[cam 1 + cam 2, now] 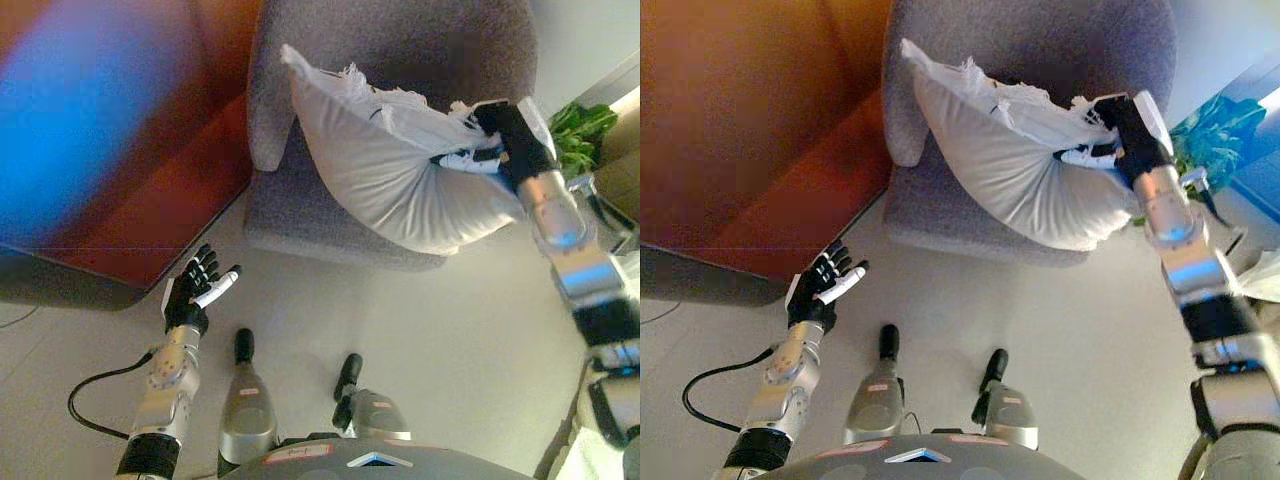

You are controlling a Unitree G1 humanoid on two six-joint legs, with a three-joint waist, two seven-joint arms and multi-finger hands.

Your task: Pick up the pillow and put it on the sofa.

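A white pillow [390,160] with a fringed edge hangs over the seat of the grey sofa [300,200], its lower part close to the seat's front edge. My right hand [490,140] is shut on the pillow's right corner and holds it up over the sofa. My left hand [195,290] is open and empty, low over the floor to the left of the sofa. The pillow also shows in the right eye view [1010,165].
A dark red-brown cabinet or table [150,180] stands left of the sofa. A green plant [580,130] stands right of the sofa. Pale floor [400,320] lies in front of the sofa.
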